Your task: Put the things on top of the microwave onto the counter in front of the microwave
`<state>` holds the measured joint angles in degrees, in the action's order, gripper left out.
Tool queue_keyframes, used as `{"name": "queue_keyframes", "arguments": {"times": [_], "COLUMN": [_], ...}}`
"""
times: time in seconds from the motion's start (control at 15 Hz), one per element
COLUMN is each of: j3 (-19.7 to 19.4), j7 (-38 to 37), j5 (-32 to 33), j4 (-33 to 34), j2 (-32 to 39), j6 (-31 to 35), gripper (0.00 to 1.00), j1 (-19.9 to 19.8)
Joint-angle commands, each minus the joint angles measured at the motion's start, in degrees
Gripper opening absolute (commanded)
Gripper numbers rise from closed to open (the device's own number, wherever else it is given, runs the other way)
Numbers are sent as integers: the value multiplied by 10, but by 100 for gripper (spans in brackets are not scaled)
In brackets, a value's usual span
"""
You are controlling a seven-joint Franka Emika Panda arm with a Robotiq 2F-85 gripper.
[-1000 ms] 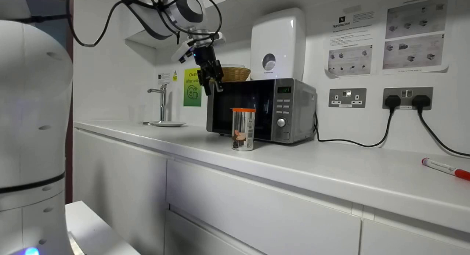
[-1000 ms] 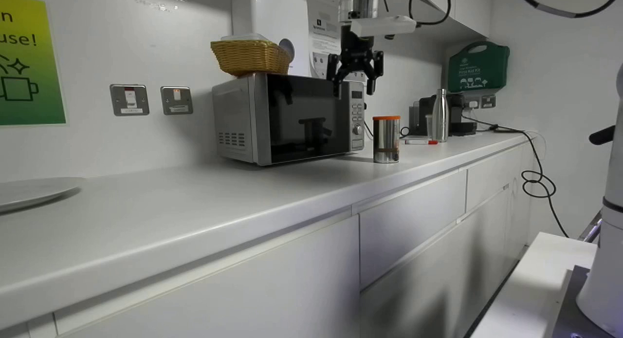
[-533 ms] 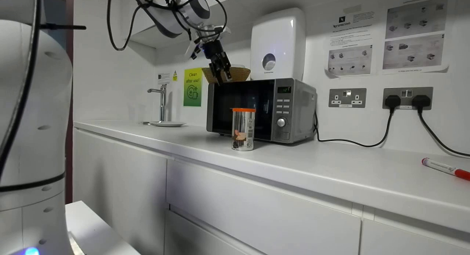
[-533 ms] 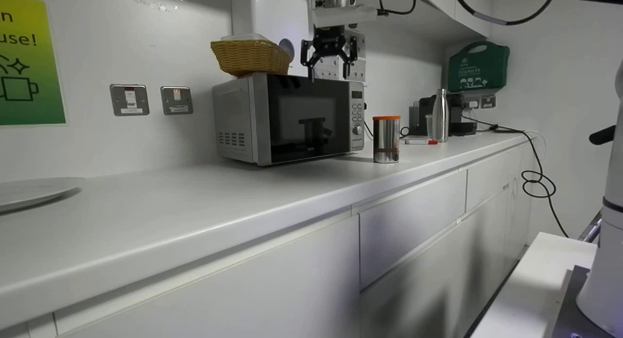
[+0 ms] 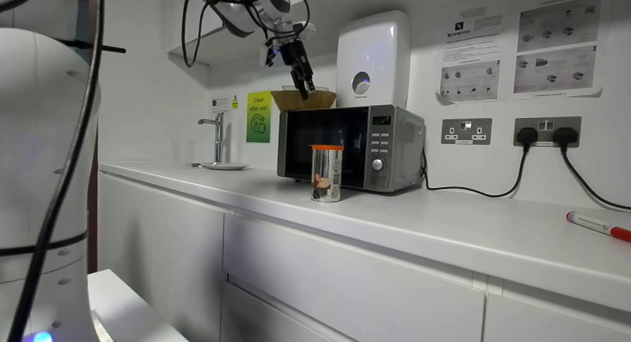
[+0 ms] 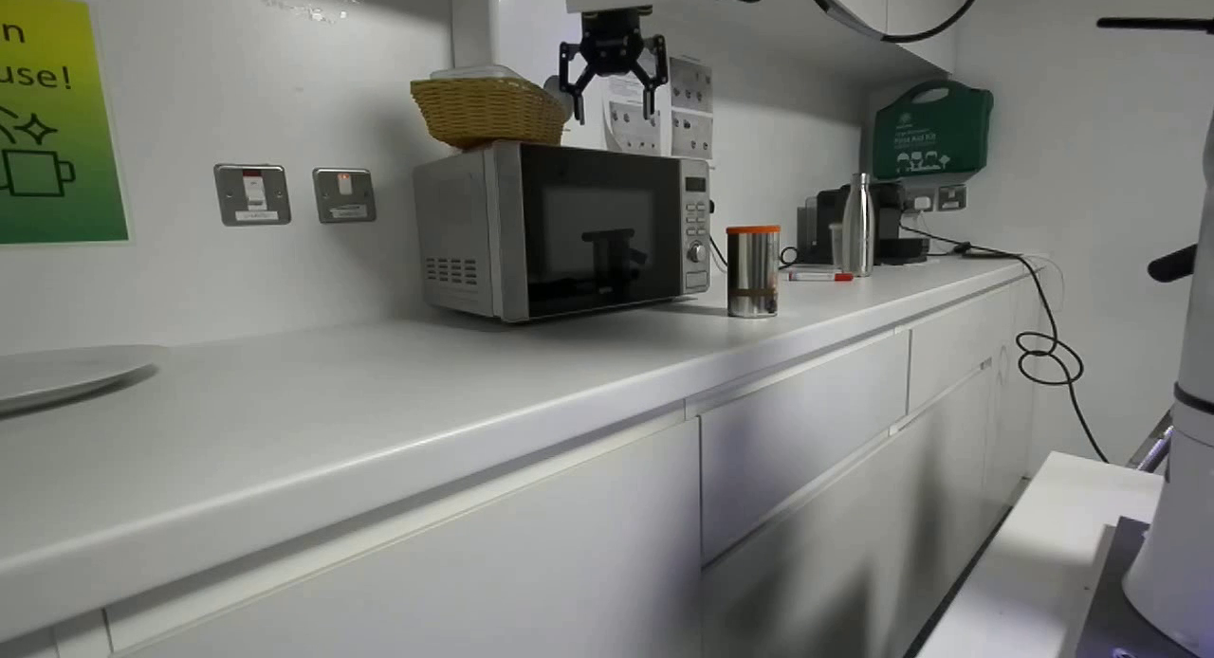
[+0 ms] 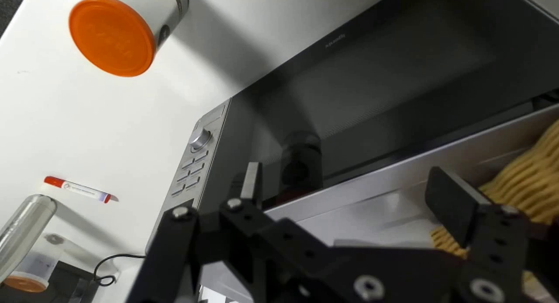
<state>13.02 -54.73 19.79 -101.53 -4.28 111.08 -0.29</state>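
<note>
Tool (image 6: pixel 615 118) has risen and shifted toward the wicker basket (image 6: pixel 488 111); fingers apart, nothing between. Basket sits on the microwave (image 6: pixel 597 227), near the tool, to one side. Risk: descent while misaligned could drive one finger into the rim, tipping it.

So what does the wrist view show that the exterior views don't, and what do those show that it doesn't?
Only the wrist view: the flat top of the orange lid and the microwave roof.
Only the exterior views: the plate, sign and cabinet fronts.
Shared by all: the tin, microwave, basket, pen, counter and fingers.
</note>
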Motion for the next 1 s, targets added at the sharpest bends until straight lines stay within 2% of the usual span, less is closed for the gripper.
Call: {"name": "queue_keyframes", "arguments": {"times": [0.0, 0.53, 0.93], "j3": [-14, -32, -43], "j7": [-30, -31, -25], "j5": [15, 37, 42], "j4": [82, 179, 226], "j2": [44, 84, 106], "j6": [-50, -74, -87], "gripper": [100, 100, 100], "j1": [27, 55, 72]}}
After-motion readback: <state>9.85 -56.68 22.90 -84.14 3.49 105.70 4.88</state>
